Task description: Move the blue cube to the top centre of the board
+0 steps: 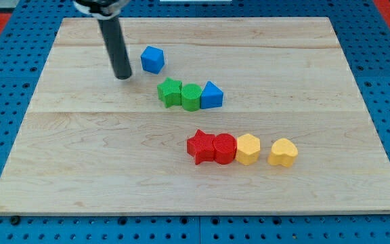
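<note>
A: Where is my tip (123,76) right now?

B: It rests on the wooden board (80,156) in the upper left part of the view, at the lower end of the dark rod (116,47) that comes down from the view's top edge.

A: And the blue cube (152,59)?

B: Just to the right of your tip and slightly toward the view's top. A narrow strip of bare wood shows between the two, so they are near but not touching.

A: Are there fingers to report, open or closed?

B: None. The arm ends in the plain rod, so nothing opens, closes or grips.

A: What else lies around my tip?

B: Below and to its right sits a row of three touching blocks: a green star (169,92), a green cylinder-like block (191,96), then a blue triangular block (211,95). The green star is the nearest of them to the tip.

A: And farther away?

B: Well below and to the right, a second row: a red star (200,146) touching a red cylinder (225,148), which touches a yellow hexagonal block (248,148). A yellow heart-shaped block (283,152) stands just beside that one with a small gap, the farthest from your tip
</note>
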Controlling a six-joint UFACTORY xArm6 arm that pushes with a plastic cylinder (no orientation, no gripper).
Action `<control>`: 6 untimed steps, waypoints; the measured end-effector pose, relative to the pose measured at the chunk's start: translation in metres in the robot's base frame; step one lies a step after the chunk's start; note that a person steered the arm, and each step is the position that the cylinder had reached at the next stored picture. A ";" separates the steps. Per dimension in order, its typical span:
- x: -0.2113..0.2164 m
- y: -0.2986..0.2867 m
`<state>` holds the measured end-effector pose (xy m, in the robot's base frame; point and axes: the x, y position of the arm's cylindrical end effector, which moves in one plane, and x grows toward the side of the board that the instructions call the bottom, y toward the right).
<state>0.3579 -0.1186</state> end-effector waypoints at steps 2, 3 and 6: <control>-0.054 0.026; -0.062 0.026; -0.091 0.059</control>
